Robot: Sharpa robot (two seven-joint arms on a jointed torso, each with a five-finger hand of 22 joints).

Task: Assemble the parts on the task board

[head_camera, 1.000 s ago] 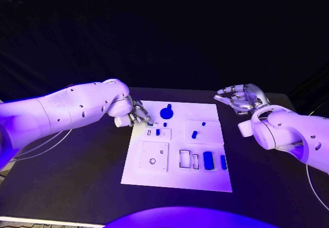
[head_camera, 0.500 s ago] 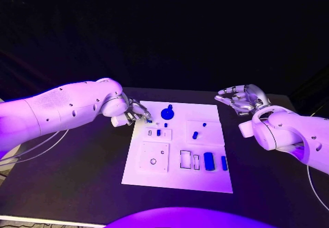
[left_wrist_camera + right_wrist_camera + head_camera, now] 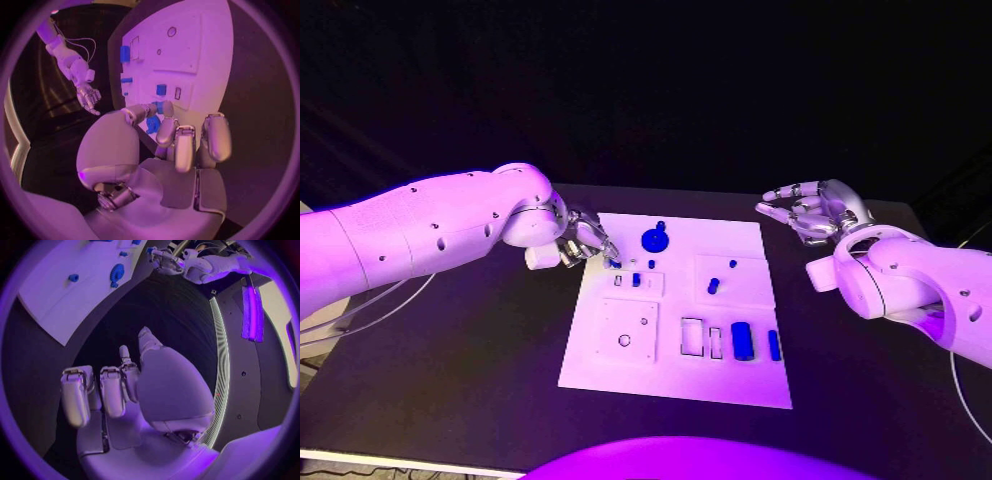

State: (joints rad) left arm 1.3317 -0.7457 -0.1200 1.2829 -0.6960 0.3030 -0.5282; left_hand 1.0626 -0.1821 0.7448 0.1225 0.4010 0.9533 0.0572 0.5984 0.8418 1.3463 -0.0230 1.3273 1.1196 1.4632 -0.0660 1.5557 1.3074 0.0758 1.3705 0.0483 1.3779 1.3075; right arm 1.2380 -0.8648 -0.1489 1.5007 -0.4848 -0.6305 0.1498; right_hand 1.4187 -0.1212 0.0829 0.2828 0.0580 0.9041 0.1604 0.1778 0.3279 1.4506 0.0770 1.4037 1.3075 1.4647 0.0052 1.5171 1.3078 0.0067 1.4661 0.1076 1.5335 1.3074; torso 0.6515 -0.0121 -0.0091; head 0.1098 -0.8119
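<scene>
The white task board point(image 3: 675, 372) lies mid-table. My left hand point(image 3: 577, 241) hovers at the board's far left edge and pinches a small blue part point(image 3: 152, 125) between thumb and fingertip. Just past it, a round blue knobbed part point(image 3: 653, 239) sits on the board. Two small blue pegs point(image 3: 713, 285) stand in the square recess to the right, and two blue blocks point(image 3: 741, 341) lie near the board's right edge. My right hand point(image 3: 808, 208) hangs above the table's far right corner, off the board, fingers loosely bent and apart, holding nothing.
A square plate with a round hole point(image 3: 626, 331) occupies the board's left half, with narrow rectangular slots point(image 3: 689, 336) beside it. Bare black table point(image 3: 459, 370) surrounds the board on all sides. Cables point(image 3: 365, 310) trail under my left arm.
My left arm has swung slightly outward while its hand stays at the board's far left edge, still pinching the blue part. The right hand has not moved.
</scene>
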